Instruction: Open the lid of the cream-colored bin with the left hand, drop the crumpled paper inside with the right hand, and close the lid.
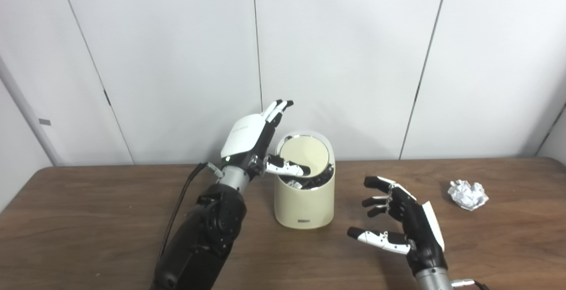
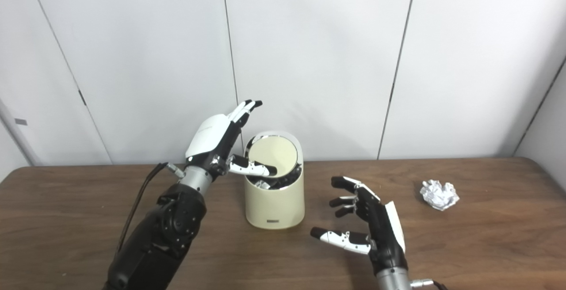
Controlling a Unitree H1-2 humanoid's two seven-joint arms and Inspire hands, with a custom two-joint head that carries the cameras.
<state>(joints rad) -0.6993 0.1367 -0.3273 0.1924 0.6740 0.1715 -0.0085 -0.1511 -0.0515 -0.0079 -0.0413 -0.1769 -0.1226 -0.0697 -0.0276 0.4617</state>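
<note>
Lid-opening was the step I judged to be in hand. My left hand [image 1: 254, 142] stood just left of the cream-colored bin [image 1: 304, 201], fingers spread upward and holding nothing, its thumb [image 1: 286, 166] reaching across the near rim of the opening. The lid [image 1: 305, 154] was tipped back, its pale round face turned toward me, and dark and pale scraps showed in the gap beneath it. Whether the thumb was propping the lid or only lying across the mouth, I could not tell.

My right hand [image 1: 400, 219] hovered over the table [image 1: 88, 219] to the right of the bin and nearer to me, fingers apart and empty. The crumpled paper [image 1: 468, 194] lay well apart from it, farther right on the table, still to be picked up.

Next, I reckoned, the right hand had to travel right to the paper and close around it, while the left kept the lid back. Room looked open on that side: bare wood lay between hand and paper, and the table's right edge sat well beyond the ball.
</note>
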